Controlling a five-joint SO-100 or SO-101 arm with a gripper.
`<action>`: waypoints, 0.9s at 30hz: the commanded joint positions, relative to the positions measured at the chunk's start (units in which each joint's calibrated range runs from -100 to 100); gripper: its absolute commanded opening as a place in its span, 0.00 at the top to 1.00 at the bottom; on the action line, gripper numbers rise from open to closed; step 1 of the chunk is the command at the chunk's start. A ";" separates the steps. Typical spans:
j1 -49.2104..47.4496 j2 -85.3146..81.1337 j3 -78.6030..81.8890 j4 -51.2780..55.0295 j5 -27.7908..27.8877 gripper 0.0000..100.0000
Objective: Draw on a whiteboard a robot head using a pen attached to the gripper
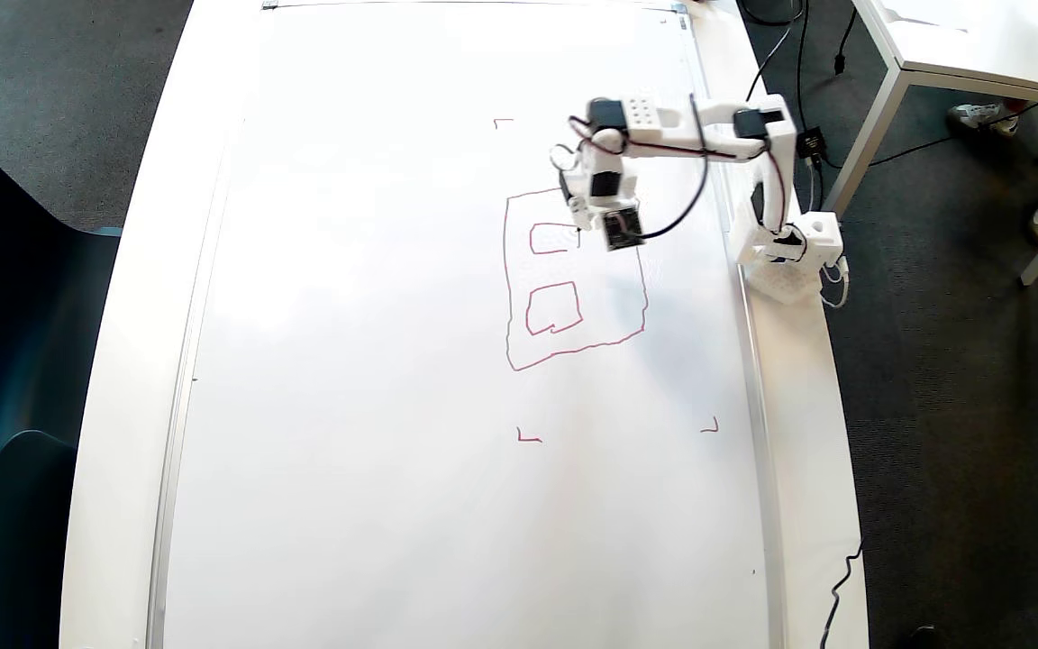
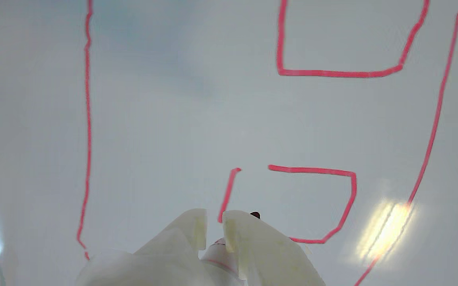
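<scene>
The whiteboard [image 1: 375,361] covers most of the table in the overhead view. On it is the robot head [image 1: 506,270], a wobbly red rectangle with one small square [image 1: 555,287] inside and a second, open square [image 1: 532,239] above it. My gripper [image 1: 580,216] hangs over that open square, inside the outline's upper part. In the wrist view the gripper [image 2: 214,216] is shut on the pen [image 2: 219,251], a white barrel with a pink ring showing between the two white fingers. A short red stroke [image 2: 229,188] runs under the fingertips, beside the open square [image 2: 350,198].
The arm's base [image 1: 785,257] is clamped at the table's right edge, with black cables trailing off. Small red corner marks [image 1: 528,437] [image 1: 710,427] [image 1: 503,121] surround the drawing. A white side table [image 1: 978,45] and someone's shoes [image 1: 978,114] are upper right. A dark chair [image 1: 5,361] stands left.
</scene>
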 commanded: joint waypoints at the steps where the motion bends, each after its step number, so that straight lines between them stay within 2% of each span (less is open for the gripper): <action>1: -2.60 -10.34 9.24 0.59 -0.17 0.99; 5: -4.37 -13.11 17.59 0.16 -1.56 0.99; 14: -5.33 -11.68 30.58 -10.70 -3.07 0.99; 27: -5.55 -8.16 30.12 -13.14 -4.67 0.99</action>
